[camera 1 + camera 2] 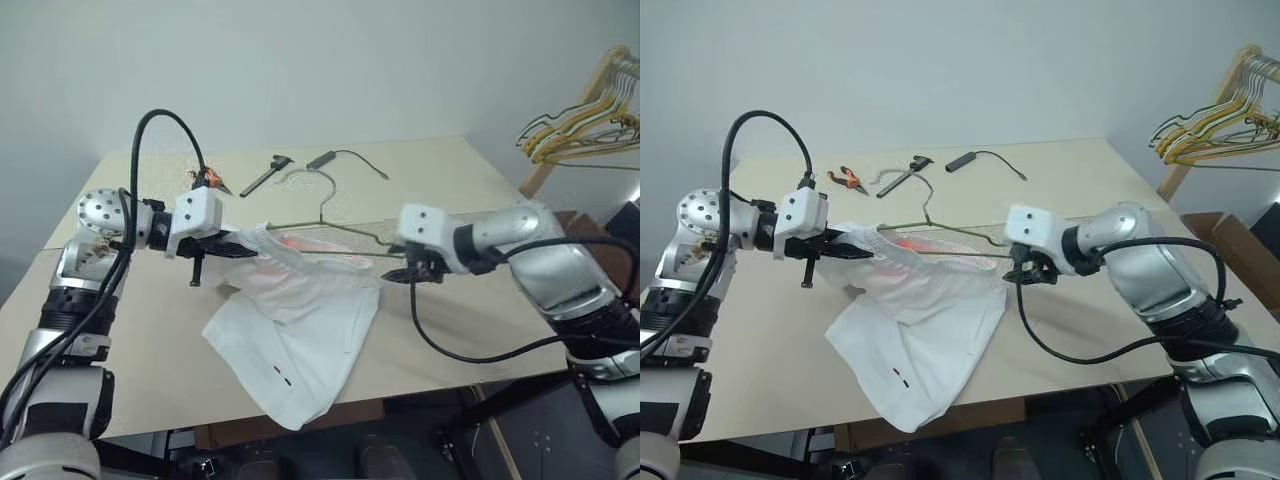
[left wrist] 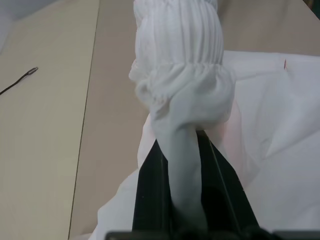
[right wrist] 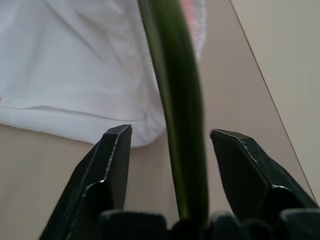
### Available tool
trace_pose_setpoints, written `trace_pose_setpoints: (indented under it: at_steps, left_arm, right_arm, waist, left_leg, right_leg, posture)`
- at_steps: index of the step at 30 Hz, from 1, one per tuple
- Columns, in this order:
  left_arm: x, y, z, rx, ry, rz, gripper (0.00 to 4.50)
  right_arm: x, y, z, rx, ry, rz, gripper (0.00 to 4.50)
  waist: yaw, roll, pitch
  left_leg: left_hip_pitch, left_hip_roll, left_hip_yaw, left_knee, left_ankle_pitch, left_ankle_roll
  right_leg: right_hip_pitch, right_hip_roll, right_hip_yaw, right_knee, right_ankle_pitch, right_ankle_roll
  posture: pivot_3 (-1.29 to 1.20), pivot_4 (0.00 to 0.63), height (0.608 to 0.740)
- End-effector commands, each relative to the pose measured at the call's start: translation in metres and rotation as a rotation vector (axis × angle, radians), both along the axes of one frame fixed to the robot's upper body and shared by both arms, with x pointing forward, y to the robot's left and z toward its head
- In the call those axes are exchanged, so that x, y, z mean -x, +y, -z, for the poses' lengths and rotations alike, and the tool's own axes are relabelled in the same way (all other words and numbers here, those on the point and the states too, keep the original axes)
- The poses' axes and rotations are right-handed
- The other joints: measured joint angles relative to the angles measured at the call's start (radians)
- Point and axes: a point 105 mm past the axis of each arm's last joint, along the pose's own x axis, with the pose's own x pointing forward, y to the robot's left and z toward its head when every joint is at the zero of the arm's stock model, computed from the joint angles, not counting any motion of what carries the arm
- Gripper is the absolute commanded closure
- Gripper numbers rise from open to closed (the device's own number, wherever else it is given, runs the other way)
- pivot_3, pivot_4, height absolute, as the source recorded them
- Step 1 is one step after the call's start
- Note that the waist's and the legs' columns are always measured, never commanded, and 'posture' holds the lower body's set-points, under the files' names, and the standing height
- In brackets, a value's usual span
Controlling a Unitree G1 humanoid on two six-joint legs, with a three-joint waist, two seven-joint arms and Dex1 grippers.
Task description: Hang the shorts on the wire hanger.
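The left gripper [image 1: 238,247] has its jaws closed on the gathered elastic waistband of the white cloth shorts [image 1: 300,340], pinching a fold of fabric between the two black fingers [image 2: 152,192] and holding that end lifted above the beige worktop [image 1: 470,190]. From there the shorts hang and spread toward the worktop's near edge, the hem with its small dark marks draping just over that edge. The thin green triangular wire hanger [image 1: 335,215] runs through the raised waistband, its hook pointing toward the far edge. The right gripper [image 1: 408,272] sits at the hanger's other end with its jaws parted; the wire passes between the fingers [image 3: 112,165] without being pinched. Near the far edge lie orange-handled pliers [image 1: 847,178], a dark hand tool [image 1: 266,174] and a small black device with a cable [image 1: 322,159]. Beyond the worktop's right edge, yellowish hangers [image 1: 585,125] hang on a wooden rack.
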Motion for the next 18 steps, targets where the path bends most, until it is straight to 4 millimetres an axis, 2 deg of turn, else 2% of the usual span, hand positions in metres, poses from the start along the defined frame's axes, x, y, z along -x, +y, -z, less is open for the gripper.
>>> trace_pose_setpoints:
  at_steps: [1, 3, 5, 7, 10, 17, 18]
  left_arm:
    - [0.001, 0.008, -0.018, 0.078, -0.029, -0.053, 4.50]
    - [0.002, 0.010, -0.018, 0.098, -0.019, -0.065, 4.50]
    - [0.002, 0.011, -0.020, 0.114, -0.010, -0.075, 4.50]
    - [0.002, 0.012, -0.021, 0.120, -0.007, -0.080, 4.50]
    - [0.002, 0.012, -0.023, 0.128, -0.002, -0.081, 4.50]
    - [0.003, 0.010, -0.025, 0.124, -0.005, -0.080, 4.50]
    - [0.003, 0.009, -0.025, 0.125, -0.007, -0.082, 4.50]
  right_arm:
    - [-0.006, -0.041, -0.019, -0.123, -0.070, 0.160, 0.16]
    - [-0.003, -0.049, -0.014, -0.154, -0.072, 0.182, 0.03]
    - [0.002, -0.051, 0.003, -0.218, -0.048, 0.186, 0.03]
    - [0.006, -0.045, 0.021, -0.308, -0.018, 0.183, 0.03]
    - [0.004, -0.027, 0.034, -0.418, -0.023, 0.171, 0.03]
    - [-0.011, 0.045, 0.047, -0.686, 0.074, 0.123, 0.03]
    - [-0.011, 0.053, 0.049, -0.697, 0.084, 0.112, 0.19]
  waist:
    - [0.005, 0.000, 0.000]
    - [0.008, 0.000, 0.000]
    - [0.010, -0.001, 0.000]
    - [0.006, -0.001, -0.001]
    - [-0.004, -0.001, -0.001]
    - [-0.012, -0.001, -0.001]
    - [-0.011, -0.001, -0.001]
  left_leg:
    - [0.000, 0.000, 0.000, 0.000, 0.000, 0.000]
    - [0.000, 0.000, 0.000, 0.000, 0.000, 0.000]
    - [0.001, 0.000, 0.000, 0.000, 0.000, 0.000]
    - [0.003, 0.000, 0.000, -0.001, 0.000, 0.000]
    - [0.005, 0.000, 0.001, -0.001, 0.000, 0.000]
    - [0.007, 0.000, 0.000, 0.000, 0.000, 0.000]
    - [0.006, 0.000, 0.000, 0.000, 0.000, 0.000]
  right_leg:
    - [0.000, 0.000, 0.000, 0.000, 0.000, 0.000]
    - [0.000, 0.000, 0.000, 0.000, 0.000, 0.000]
    - [0.000, 0.000, 0.000, -0.001, 0.000, 0.000]
    - [0.002, 0.001, 0.001, -0.001, 0.000, 0.000]
    - [0.003, 0.001, 0.003, 0.000, 0.000, 0.000]
    - [0.003, 0.001, 0.004, 0.003, 0.000, 0.000]
    - [0.003, 0.001, 0.004, 0.002, 0.000, 0.000]
  posture:
    - [-0.08, 0.000, 0.740]
    - [-0.08, 0.000, 0.740]
    - [-0.08, 0.000, 0.740]
    - [-0.08, 0.000, 0.740]
    - [-0.08, 0.000, 0.740]
    - [-0.06, 0.000, 0.740]
    - [-0.06, 0.000, 0.740]
